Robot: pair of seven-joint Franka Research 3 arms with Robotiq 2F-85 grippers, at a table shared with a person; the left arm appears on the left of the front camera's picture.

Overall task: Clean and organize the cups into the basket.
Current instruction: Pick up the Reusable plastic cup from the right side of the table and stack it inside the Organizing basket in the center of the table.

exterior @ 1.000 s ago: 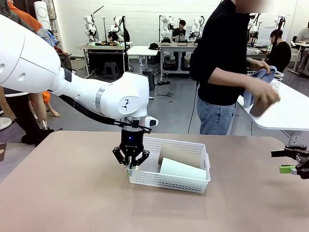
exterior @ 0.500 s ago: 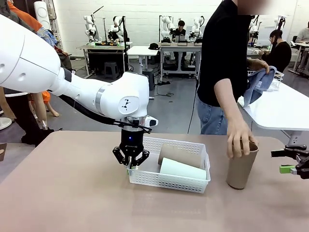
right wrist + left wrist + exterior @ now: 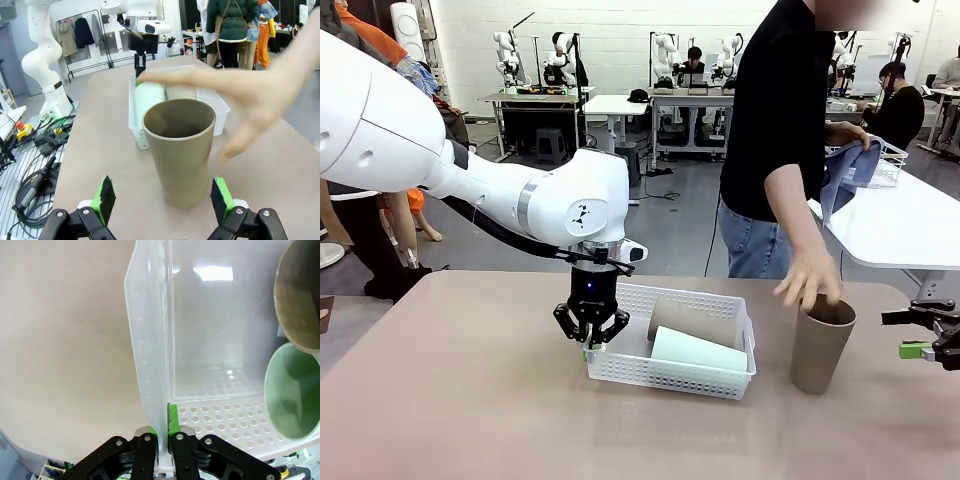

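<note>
The brown-topped desk (image 3: 470, 400) carried one thing more than a second earlier. The person at its far side, who had been wiping a cup with a blue cloth (image 3: 845, 170), had set that cup down and the person's hand (image 3: 810, 285) had just lifted off the rim, fingers spread above it.

The shallow white perforated plastic basket (image 3: 665, 372) had not moved. It held a brown-tan tumbler lying on its side (image 3: 692, 320) and a pale mint green tumbler (image 3: 698, 350) lying beside it, mouths towards the left arm.

The newly placed brown-tan tumbler (image 3: 820, 350) stood upright on the desk, well right of the basket, free of the hand.

The left pincer (image 3: 592, 340) stayed clamped on the basket's short side wall, apparently steadying it. The right pincer (image 3: 918, 334) hung near the new tumbler with its jaws spread wide and nothing between them. The cup now looked ready for that arm to take and lay in the basket.
</note>
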